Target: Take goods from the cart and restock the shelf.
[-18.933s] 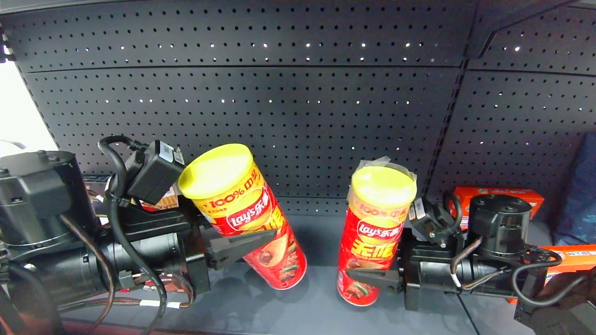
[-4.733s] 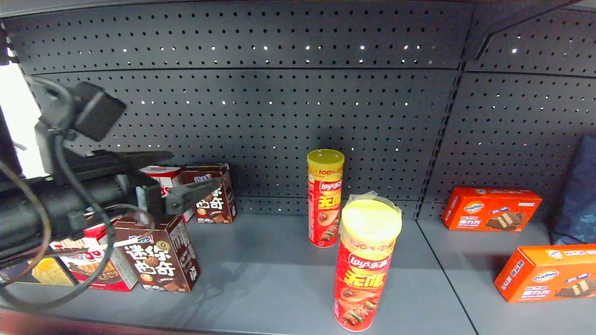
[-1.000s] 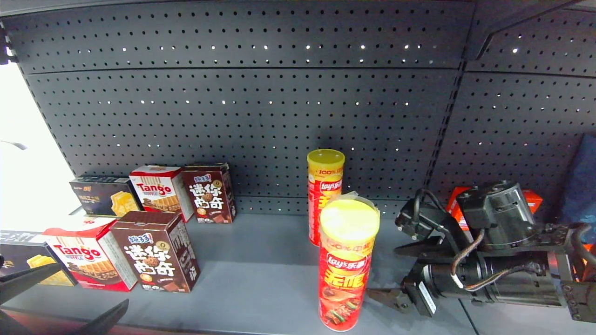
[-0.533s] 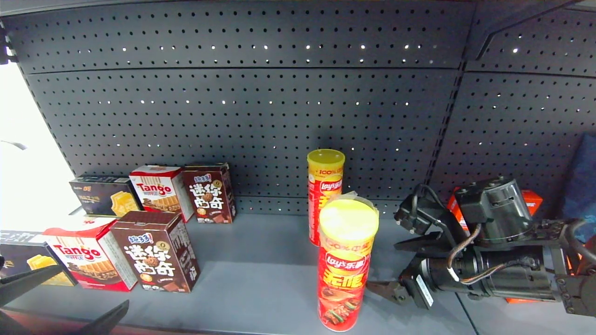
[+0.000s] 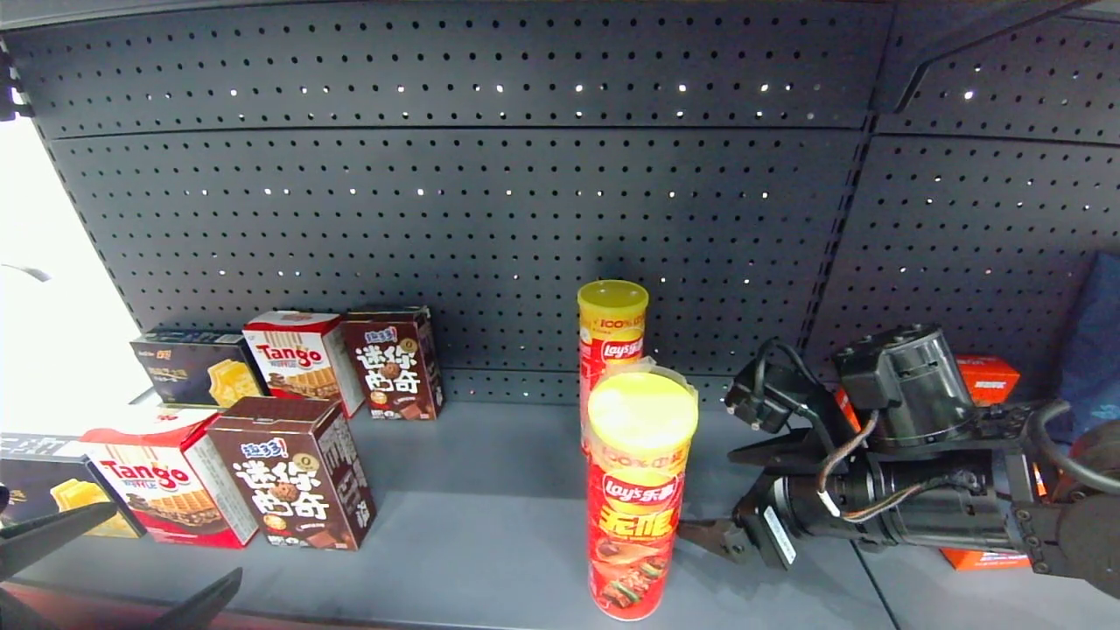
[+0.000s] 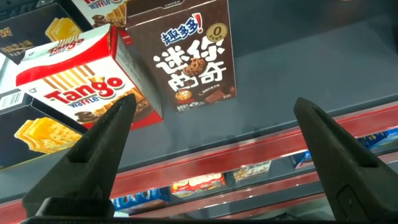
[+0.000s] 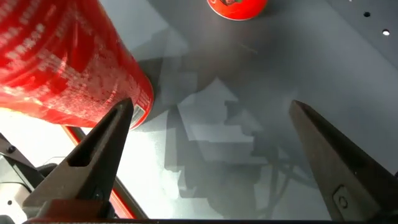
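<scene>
Two cans stand upright on the shelf (image 5: 490, 534). The back can (image 5: 612, 319) is close to the pegboard (image 5: 490, 219). The front can (image 5: 641, 499) is at its 6 o'clock, near the shelf's front edge. The right wrist view shows bare shelf between them, so they are apart.

The right claw (image 5: 710, 492) is at 3 o'clock of the front can, just beside its lower half and level with the shelf. Its two fingers are spread wide and grip nothing. In the right wrist view the front can's side lies next to one finger, and I cannot tell if they touch.

The left claw (image 5: 175, 538) is at 8 o'clock of the front can, low at the shelf's front edge. Its two fingers are also spread wide and grip nothing. The left wrist view shows it facing the front boxes, apart from them.

Six boxes stand at 9 o'clock of the cans, in two rows of three. The back row has the back dark box (image 5: 197, 367), back wafer box (image 5: 302, 359) and back brown box (image 5: 394, 363). The front row has the front dark box (image 5: 44, 490), front wafer box (image 5: 162, 490) and front brown box (image 5: 297, 477).

Two orange boxes sit at 3 o'clock, partly hidden by the right arm: the far orange box (image 5: 993, 376) and the near orange box (image 5: 967, 558). One blue bag (image 5: 1094, 350) is at the far 3 o'clock edge.
</scene>
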Tool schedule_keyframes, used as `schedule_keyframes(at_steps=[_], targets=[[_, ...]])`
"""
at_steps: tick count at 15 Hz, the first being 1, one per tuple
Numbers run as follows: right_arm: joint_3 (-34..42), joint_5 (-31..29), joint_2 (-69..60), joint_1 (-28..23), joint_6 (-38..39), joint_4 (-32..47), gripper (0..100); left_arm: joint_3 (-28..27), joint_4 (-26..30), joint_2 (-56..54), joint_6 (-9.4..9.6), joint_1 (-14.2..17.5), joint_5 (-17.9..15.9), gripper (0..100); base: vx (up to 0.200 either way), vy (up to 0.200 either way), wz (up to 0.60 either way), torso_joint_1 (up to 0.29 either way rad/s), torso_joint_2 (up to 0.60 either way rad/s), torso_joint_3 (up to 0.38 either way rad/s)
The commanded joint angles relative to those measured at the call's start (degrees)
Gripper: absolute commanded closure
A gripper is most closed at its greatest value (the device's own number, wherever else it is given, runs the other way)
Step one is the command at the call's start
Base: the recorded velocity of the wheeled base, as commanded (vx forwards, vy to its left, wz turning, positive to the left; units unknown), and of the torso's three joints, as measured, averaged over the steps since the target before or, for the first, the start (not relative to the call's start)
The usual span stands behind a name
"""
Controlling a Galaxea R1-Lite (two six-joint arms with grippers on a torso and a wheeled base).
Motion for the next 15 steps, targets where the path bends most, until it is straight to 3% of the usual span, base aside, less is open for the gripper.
schedule_keyframes(at_steps=[1, 5, 6, 8, 15], targets=[[0.0, 0.0, -1.1, -0.4, 0.0, 0.0, 0, 0.1, 0.0, 0.0, 0.01, 0.0, 0.0, 0, 0.0, 0.0, 0.0, 0.0, 0.0, 0.0], [0.0, 0.0, -0.7, 0.5, 0.0, 0.1, 0, 0.1, -0.1, 0.0, -0.08, 0.1, 0.0, 0, 0.0, 0.0, 0.0, 0.0, 0.0, 0.0], [0.0, 0.0, -0.1, 1.8, 0.0, 0.1, 0, 0.1, 0.0, 0.0, -1.39, 0.0, -0.1, 0, 0.0, 0.0, 0.0, 0.0, 0.0, 0.0], [-0.2, 0.0, 0.7, 2.8, 0.0, 0.1, 0, 0.1, 0.0, 0.0, -1.75, 0.0, -0.1, 0, 0.0, 0.0, 0.0, 0.0, 0.0, 0.0], [1.5, -0.2, -1.4, 1.9, 0.1, 0.0, 0, 0.4, 0.0, -0.1, -1.83, 0.1, -0.1, 0, 0.0, 0.0, 0.0, 0.0, 0.0, 0.0]])
